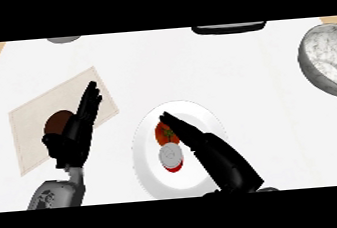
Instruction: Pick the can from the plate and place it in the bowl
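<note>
The small red can with a silver lid (171, 148) is seen lying on the round white plate (153, 177), mid-counter. The right hand (203, 146) is laid alongside it, fingers straight and together, not curled round it; likely lined up for a grasp. The speckled grey metal bowl (329, 63) sits well apart, cut off at the right edge. The left hand (75, 133) is held open over the beige placemat (35, 116), partly hiding a brown round object (56, 122) that cannot be identified.
</note>
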You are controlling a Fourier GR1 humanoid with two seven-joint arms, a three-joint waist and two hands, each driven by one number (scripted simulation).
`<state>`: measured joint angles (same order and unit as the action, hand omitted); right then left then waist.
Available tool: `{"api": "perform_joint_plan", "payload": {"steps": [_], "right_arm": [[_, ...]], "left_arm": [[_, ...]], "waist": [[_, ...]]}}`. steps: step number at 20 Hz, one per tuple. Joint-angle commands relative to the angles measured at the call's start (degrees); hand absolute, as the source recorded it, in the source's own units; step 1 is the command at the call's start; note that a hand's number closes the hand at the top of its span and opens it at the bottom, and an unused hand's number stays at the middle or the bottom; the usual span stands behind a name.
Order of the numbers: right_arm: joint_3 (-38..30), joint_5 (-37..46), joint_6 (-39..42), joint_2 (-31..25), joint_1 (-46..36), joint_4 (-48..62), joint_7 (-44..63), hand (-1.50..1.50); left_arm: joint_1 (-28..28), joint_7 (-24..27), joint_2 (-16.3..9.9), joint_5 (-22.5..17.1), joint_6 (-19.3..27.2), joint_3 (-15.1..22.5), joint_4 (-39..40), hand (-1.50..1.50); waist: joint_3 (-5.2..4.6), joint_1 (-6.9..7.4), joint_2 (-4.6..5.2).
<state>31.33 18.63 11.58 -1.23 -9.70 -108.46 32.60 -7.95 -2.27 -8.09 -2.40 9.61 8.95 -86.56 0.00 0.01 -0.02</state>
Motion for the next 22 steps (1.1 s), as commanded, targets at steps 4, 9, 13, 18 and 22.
{"api": "perform_joint_plan", "payload": {"steps": [4,9,13,18,22], "right_arm": [[3.11,-1.43,-2.42,1.18,2.48,-0.12,2.18,-1.50],[-0.33,-1.57,-0.25,1.10,5.22,4.10,-5.30,-1.50],[-3.16,-1.69,-1.15,1.21,4.05,10.90,-10.95,-1.50],[3.66,0.98,-9.08,1.22,4.77,15.72,-14.37,-1.50],[1.31,7.77,-7.48,0.24,2.30,18.64,-12.25,-1.50]], "left_arm": [[-0.44,-0.71,-0.01,-0.08,-2.52,-2.93,-1.38,0.00],[-2.34,-6.11,0.83,1.78,-2.45,-2.79,-3.53,0.00],[-2.40,-8.32,1.29,2.83,-2.09,-3.20,-5.75,0.00],[-0.49,-0.40,3.39,3.97,-3.27,-3.59,-0.12,0.00],[-0.96,-4.06,2.89,3.68,-3.23,-3.79,-2.96,0.00]], "waist": [[-0.01,0.00,-0.02],[0.01,-0.04,-0.01],[0.01,0.06,0.01],[0.00,0.00,0.03],[0.00,0.05,0.00]]}}
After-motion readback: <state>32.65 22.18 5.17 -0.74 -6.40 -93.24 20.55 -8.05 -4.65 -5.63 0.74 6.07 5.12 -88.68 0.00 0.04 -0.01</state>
